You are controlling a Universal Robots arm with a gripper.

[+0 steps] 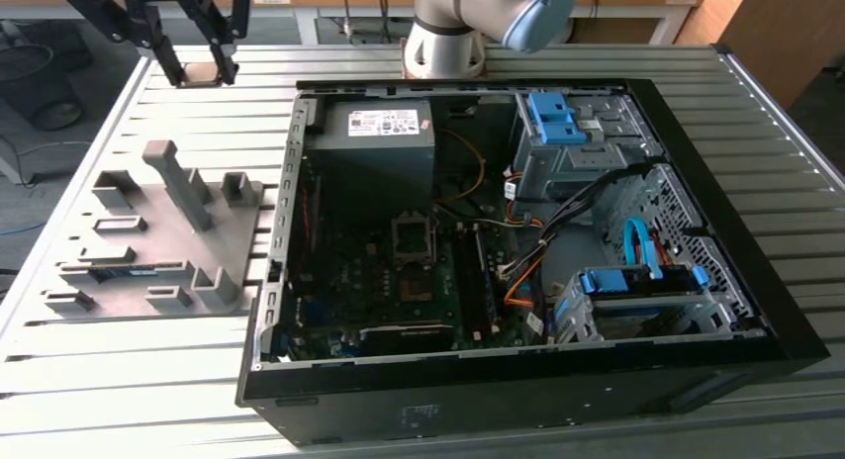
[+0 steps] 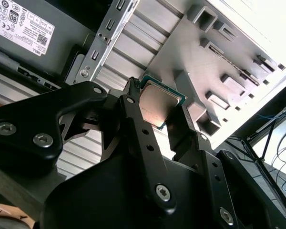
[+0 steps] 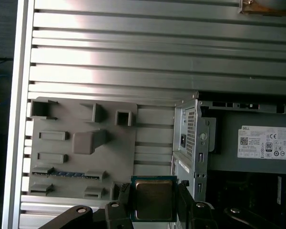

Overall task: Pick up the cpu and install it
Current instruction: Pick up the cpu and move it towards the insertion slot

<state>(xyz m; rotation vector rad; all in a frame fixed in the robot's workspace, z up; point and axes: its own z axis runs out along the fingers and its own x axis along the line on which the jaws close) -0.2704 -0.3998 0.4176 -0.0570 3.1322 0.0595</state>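
– Gripping anything, is it, that hand (image 1: 198,71)?
– It is. Both wrist views show it clamped on the cpu (image 3: 154,199), with a black finger (image 3: 125,198) against each of two opposite edges, so the flat faces are left bare. I'd judge that deliberate: an edge grip puts no pressure on the top or the underside and holds the chip level.
– Where is the chip, then?
– Up in the air, clear of the slatted worktop (image 1: 119,375). In the exterior view the hand hangs near the far corner of the open computer case (image 1: 773,301), on the exterior view's left, beyond the grey holder plate (image 1: 251,236).
– Why the plate?
– Its raised pockets look shaped to park each part at a known spot. A memory stick (image 3: 66,173) lies in one of them.
– And the chip itself?
– Small, flat and square, with a dull silvery metal lid that has a warm sheen, framed by a thin green border. It is well apart from the motherboard (image 1: 396,301), so I'd say the installing is not yet done
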